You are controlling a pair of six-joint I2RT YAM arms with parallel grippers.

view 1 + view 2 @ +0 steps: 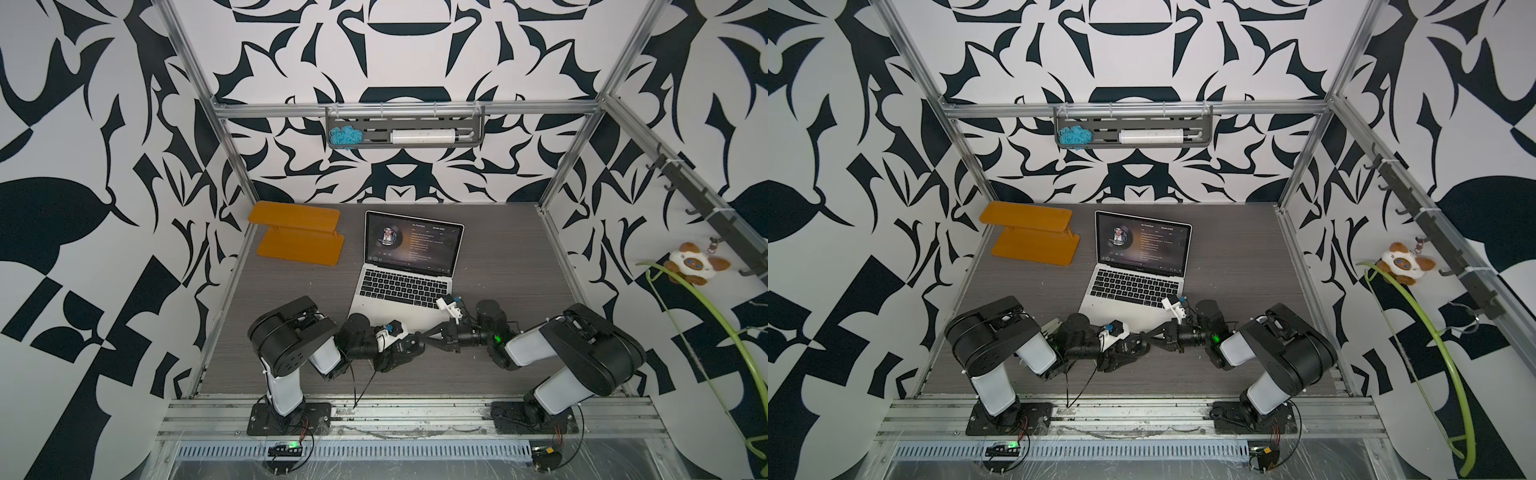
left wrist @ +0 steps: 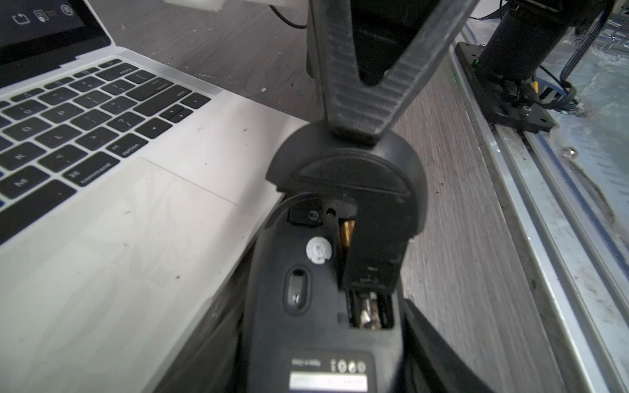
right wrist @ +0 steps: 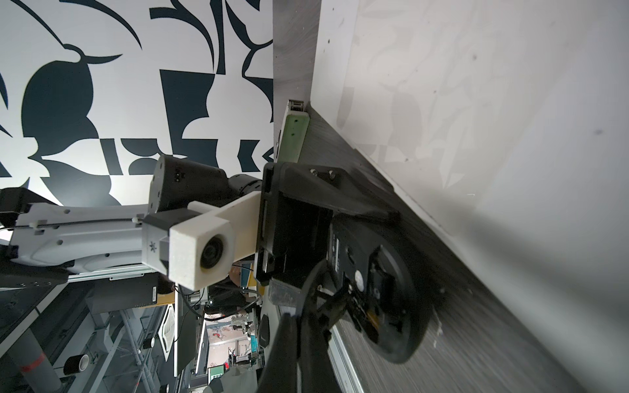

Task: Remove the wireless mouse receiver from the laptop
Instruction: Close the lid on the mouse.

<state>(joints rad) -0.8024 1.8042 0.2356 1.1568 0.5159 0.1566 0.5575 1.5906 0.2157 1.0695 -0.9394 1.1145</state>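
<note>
Beside the laptop's (image 2: 136,238) front corner, left pincer (image 2: 323,306) grips the upturned mouse (image 2: 374,211); closed right pincer (image 2: 355,134) touches it.

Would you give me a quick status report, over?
Left end effector shut on upturned mouse. Right end effector shut, at its open cover. Receiver not made out. Laptop close alongside.
</note>
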